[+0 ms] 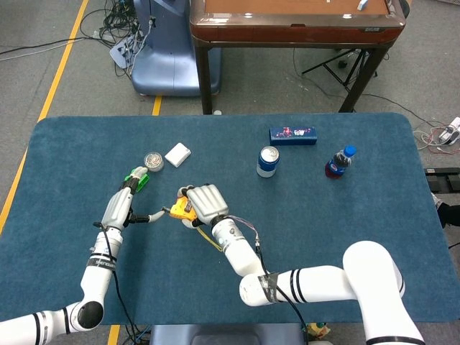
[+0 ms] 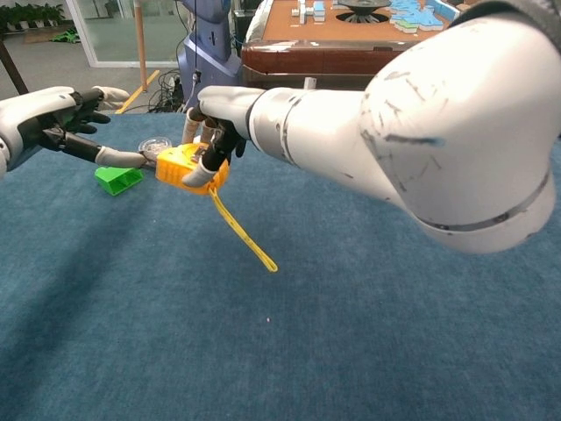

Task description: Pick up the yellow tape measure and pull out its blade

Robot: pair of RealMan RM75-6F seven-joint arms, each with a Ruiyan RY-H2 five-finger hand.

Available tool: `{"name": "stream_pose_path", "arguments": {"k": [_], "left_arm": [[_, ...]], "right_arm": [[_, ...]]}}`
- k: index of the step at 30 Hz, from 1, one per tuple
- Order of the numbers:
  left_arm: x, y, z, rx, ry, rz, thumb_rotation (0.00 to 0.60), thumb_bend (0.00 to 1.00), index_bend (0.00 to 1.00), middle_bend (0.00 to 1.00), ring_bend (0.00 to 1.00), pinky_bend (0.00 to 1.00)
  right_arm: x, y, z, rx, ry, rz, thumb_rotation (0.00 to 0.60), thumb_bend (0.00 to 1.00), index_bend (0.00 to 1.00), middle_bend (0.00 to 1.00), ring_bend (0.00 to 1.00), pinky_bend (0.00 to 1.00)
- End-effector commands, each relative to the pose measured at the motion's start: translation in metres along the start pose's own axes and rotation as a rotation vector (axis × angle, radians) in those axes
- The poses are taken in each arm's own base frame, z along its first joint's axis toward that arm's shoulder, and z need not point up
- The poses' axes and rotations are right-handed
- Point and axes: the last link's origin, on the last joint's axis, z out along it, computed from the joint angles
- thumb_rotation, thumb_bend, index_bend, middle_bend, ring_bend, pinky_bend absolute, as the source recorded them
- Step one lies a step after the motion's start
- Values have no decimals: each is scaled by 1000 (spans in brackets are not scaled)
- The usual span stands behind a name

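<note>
Gripping the yellow tape measure (image 2: pixel 187 167) above the blue surface (image 1: pixel 345 215), right hand (image 1: pixel 201 203) holds it aloft; wrist strap hangs down, blade partly out. Left hand (image 2: pixel 54 123) holds nothing, one outstretched fingertip (image 2: pixel 140 160) at the blade's end.

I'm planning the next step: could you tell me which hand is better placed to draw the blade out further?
Probably the left hand: the right hand grips the tape measure, while the left's outstretched finger reaches the blade's end. The wrist strap hangs free below.
</note>
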Motion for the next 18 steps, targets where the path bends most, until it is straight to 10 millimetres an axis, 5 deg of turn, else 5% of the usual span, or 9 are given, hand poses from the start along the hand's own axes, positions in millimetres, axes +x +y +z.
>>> {"name": "stream_pose_path", "arguments": {"k": [1,18], "left_arm": [[3,-2,0,5,10,2,600,125,0,0,0,0],[16,-19,2,57,20,2,600,144,50,0,0,0]], "right_arm": [[0,0,-1,2,0,0,600,736,657,654,572,288],[2,0,-4,11,1,2,600,737,659,656,575,288]]}}
